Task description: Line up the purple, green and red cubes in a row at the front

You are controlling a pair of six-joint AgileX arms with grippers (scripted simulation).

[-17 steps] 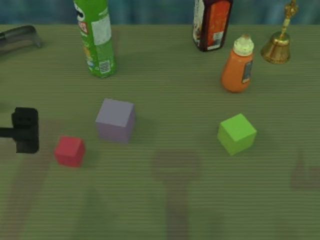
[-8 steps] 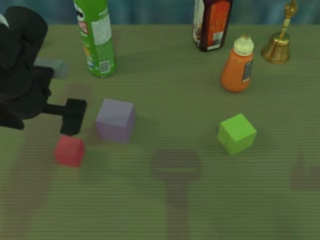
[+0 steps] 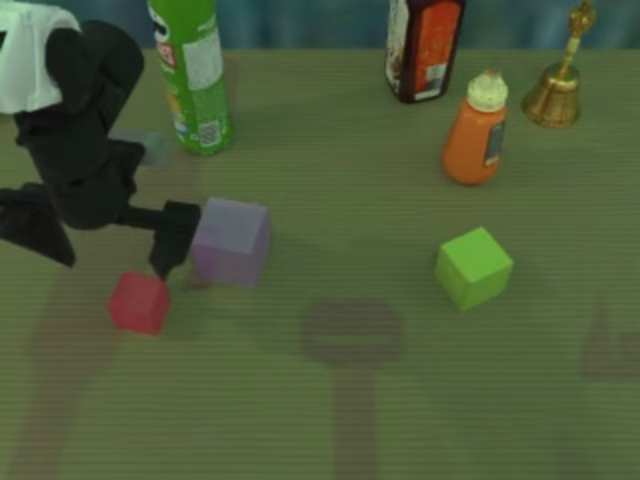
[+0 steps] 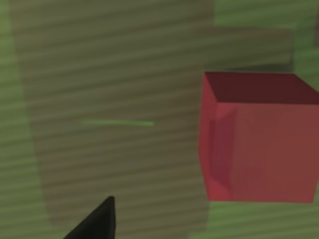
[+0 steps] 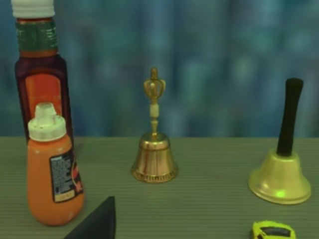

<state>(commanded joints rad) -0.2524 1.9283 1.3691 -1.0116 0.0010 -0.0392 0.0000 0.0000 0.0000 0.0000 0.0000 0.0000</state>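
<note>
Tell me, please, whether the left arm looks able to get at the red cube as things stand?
Probably yes: the left pincer hangs just behind the red cube, whose top is bare. The purple cube beside it stands apart.

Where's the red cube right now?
Top view: the red cube sits at the table's left, below-left of the purple cube, with the left gripper just above it.

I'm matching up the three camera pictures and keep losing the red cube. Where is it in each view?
Top view: the red cube sits at the table's left, near the front, just below the left gripper and apart from the purple cube.
Left wrist view: the red cube is seen close up.
Right wrist view: not in it.
Shared landmark: the orange bottle appears in the top and right wrist views.
</note>
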